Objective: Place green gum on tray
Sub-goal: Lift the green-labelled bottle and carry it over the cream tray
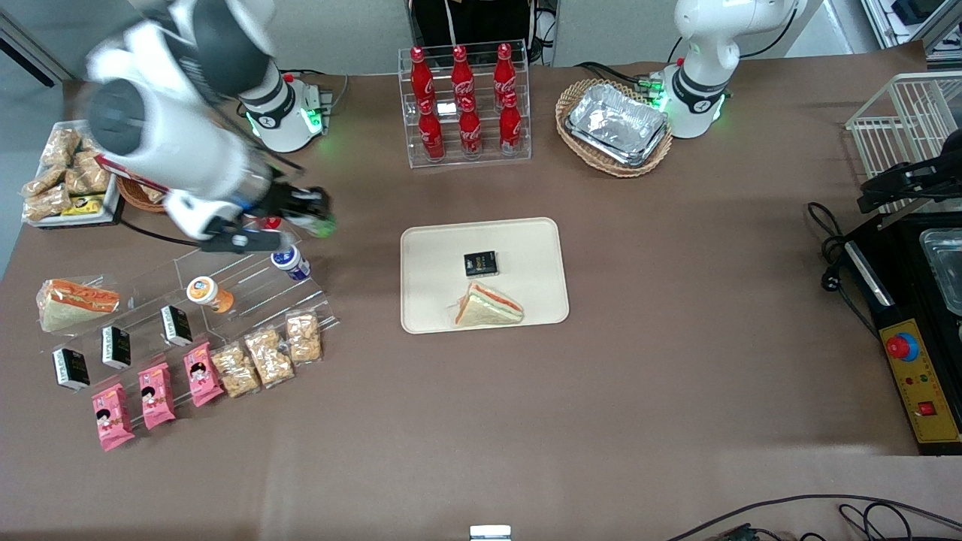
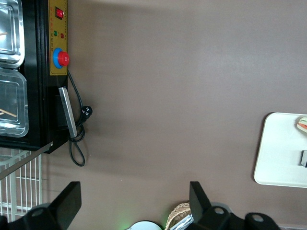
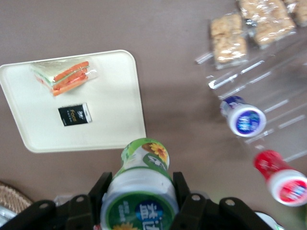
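Nearest the front camera lay a row of pink snack packets (image 1: 156, 406), at the working arm's end of the table. Farther from it stood a clear rack (image 1: 248, 289) carrying an orange bottle (image 1: 209, 293) and a blue bottle (image 1: 289, 263).

Above the rack's far edge hung the right arm's gripper (image 1: 312, 214), its fingers clamped on either side of the green gum (image 3: 141, 191). The bottle was held clear of the rack and not yet over the tray (image 1: 443, 255), which lay near the middle of the table, well apart from the gripper.

The step in hand looked like the carry: the gum was picked, the placing not done. On the tray sat a sandwich (image 1: 488, 306) at the near edge and a small black box (image 1: 480, 263) just beside it, farther off. The next move would call for travel toward the parked arm's end until the bottle hung over a bare part of the tray, then a lowering clear of both items before letting go.
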Robot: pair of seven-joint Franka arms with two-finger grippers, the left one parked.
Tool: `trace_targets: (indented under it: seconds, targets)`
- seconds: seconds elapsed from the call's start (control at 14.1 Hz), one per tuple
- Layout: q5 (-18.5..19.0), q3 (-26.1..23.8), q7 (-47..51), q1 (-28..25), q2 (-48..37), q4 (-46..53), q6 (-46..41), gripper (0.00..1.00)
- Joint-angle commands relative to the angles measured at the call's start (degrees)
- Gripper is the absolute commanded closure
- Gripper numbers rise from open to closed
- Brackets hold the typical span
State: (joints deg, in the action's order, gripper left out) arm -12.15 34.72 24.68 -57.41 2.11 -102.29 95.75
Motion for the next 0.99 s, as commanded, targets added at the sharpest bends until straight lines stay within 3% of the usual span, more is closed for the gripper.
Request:
trace_targets:
  seconds: [0.0, 0.64, 0.92]
  targets:
    - [-1.5, 0.8, 4.9, -7.6, 4.7, -5.5, 12.6, 0.61]
    - [-11.0, 0.4, 6.6, -16.9, 23.3, -11.3, 35.3, 0.60]
    - [-11.5, -1.6, 6.5, -17.0, 25.2, -13.1, 39.6, 0.60]
